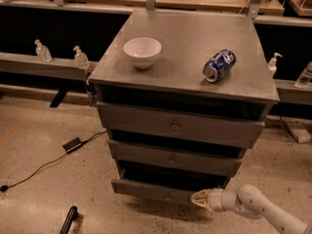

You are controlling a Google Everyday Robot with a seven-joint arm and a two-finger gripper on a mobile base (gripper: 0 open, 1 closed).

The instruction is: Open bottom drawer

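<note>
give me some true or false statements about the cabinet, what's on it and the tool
1. A white bowl sits upright on the cabinet top. True.
2. The can stands upright. False: it lies on its side.
3. The tool is low, at the right end of the bottom drawer front. True.
4. In the view, the bowl is right of the can. False: it is to the can's left.
5. A cable lies on the floor left of the cabinet. True.
</note>
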